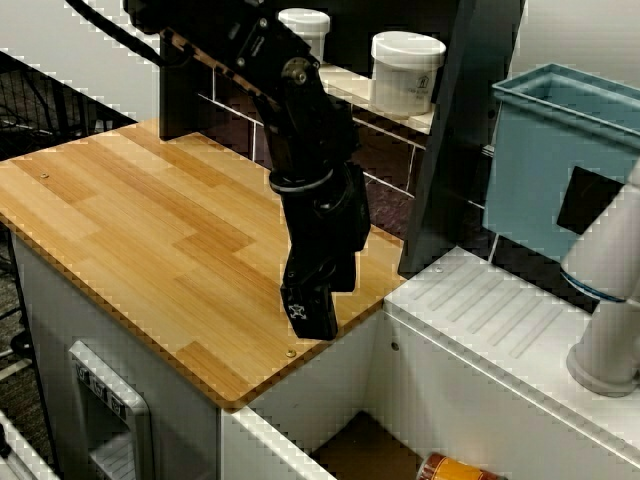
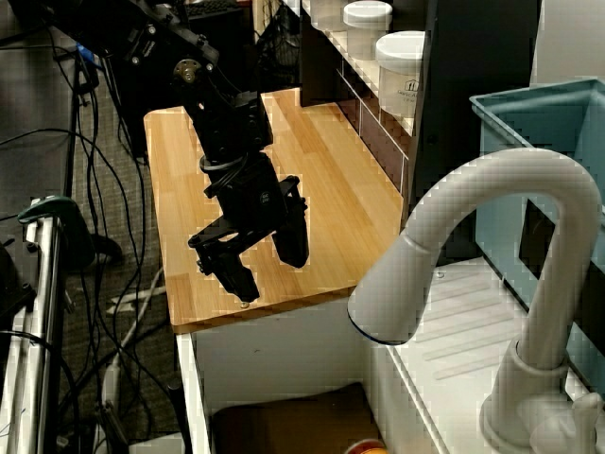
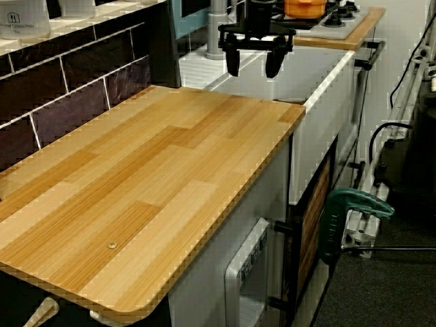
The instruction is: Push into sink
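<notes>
Arm poised at the counter's sink-side edge, nothing left on the wood to push.

From the left, the wooden counter (image 1: 150, 220) lies bare, giving open room on that side. The gripper (image 2: 265, 257) hangs just above its right edge with fingers spread and nothing between them. Past that edge the sink (image 1: 365, 452) drops away, white-walled and brown-bottomed, and an orange-topped object (image 1: 462, 468) lies partly in view on its floor, so the push looks finished. The next move likely calls for lifting straight up, clear of the white faucet (image 2: 492, 284) further right.
</notes>
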Motion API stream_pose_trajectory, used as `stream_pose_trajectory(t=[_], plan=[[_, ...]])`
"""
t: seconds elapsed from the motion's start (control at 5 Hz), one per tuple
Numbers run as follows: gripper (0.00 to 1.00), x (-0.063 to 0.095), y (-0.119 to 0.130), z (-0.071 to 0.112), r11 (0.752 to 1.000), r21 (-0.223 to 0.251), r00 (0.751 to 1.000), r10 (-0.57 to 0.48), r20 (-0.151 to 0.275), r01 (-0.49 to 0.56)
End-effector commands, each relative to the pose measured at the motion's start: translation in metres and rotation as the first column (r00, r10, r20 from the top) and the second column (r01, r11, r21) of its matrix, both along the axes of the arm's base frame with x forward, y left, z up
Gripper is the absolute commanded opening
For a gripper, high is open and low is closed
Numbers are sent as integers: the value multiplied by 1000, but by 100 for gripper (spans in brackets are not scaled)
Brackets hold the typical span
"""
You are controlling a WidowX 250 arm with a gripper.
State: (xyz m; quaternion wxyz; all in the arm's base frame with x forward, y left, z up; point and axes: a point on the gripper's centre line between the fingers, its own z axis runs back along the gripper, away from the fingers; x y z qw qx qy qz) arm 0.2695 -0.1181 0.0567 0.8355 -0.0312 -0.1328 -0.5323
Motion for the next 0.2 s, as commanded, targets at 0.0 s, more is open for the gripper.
stream_pose_trajectory(t=[0.0], plan=[[100, 8, 3, 16, 1000, -20, 998, -6, 57, 7]])
